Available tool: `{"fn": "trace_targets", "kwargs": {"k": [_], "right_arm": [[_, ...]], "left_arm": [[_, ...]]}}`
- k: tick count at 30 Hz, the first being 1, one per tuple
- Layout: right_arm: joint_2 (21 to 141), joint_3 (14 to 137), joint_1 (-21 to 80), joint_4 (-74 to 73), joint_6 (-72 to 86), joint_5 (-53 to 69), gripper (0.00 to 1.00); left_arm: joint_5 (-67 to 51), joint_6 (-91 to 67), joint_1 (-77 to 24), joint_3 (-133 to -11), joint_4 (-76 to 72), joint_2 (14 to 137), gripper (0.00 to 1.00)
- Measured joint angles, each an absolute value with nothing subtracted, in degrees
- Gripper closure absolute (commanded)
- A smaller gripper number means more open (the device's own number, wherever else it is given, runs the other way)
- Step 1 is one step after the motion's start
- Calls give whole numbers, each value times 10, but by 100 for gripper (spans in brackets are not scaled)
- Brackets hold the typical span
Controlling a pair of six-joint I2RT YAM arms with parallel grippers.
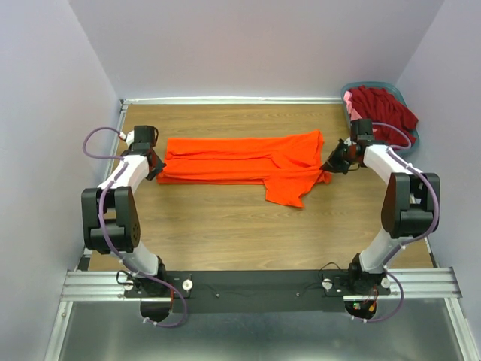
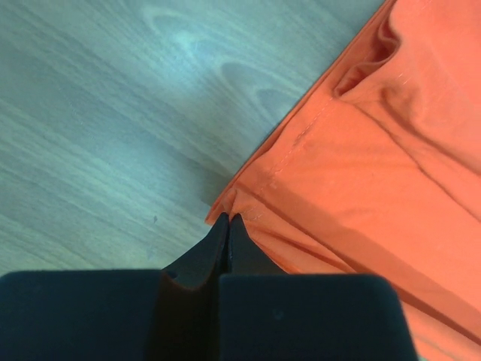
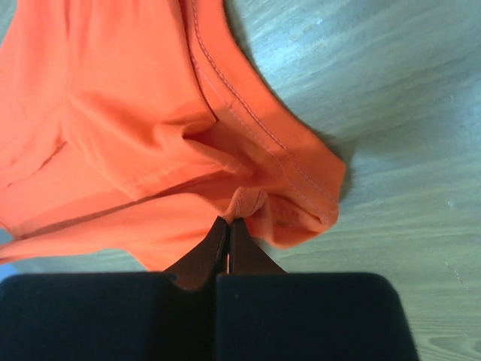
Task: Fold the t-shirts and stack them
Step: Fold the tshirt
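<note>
While left gripper and right gripper pinch the orange t-shirt's end edges, open tabletop lies nearer. Only overhead shows the basket.

High rear overview of table; wrist close-ups straight down at orange t-shirt

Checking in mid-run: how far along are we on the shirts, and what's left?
Early. No folded stack shows on the table. In hand: the orange t-shirt lies stretched in a long band, the left gripper and right gripper each shut on an end; its right part hangs out unfolded. Left: finish this fold, then the dark red shirts and pink fabric waiting in the basket.
</note>
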State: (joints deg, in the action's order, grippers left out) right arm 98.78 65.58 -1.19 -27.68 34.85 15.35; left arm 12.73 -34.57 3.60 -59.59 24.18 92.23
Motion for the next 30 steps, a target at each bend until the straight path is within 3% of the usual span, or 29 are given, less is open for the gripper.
{"fn": "trace_targets", "kwargs": {"k": [15,17,20,21,22,23,24,25,26,27,30], "right_arm": [[1049,675,-12,-281,340,155,99],[1053,675,-12,-281,338,153,93],[1053,675,-12,-281,335,151,84],[1053,676,-12,-282,333,150,80],[1053,678,-12,-282,330,148,69],[1053,679,-12,-282,327,147,64],[1052,681,-12,-283,322,144,59],[1048,682,-11,-283,318,140,54],[1041,682,-8,-284,315,136,47],[1033,682,-8,-285,310,131,45],[997,682,6,-289,303,113,40]], "left_arm": [[127,-340,36,-608,232,984,100],[127,-340,36,-608,232,988,98],[127,-340,36,-608,232,990,80],[127,-338,36,-608,232,990,69],[127,-337,36,-609,231,990,63],[128,-337,36,-610,230,990,57],[128,-337,36,-610,229,989,43],[128,-336,36,-610,229,987,36],[128,-333,36,-610,229,982,33],[128,-334,36,-610,229,975,24],[128,-332,36,-609,229,938,18]]}}
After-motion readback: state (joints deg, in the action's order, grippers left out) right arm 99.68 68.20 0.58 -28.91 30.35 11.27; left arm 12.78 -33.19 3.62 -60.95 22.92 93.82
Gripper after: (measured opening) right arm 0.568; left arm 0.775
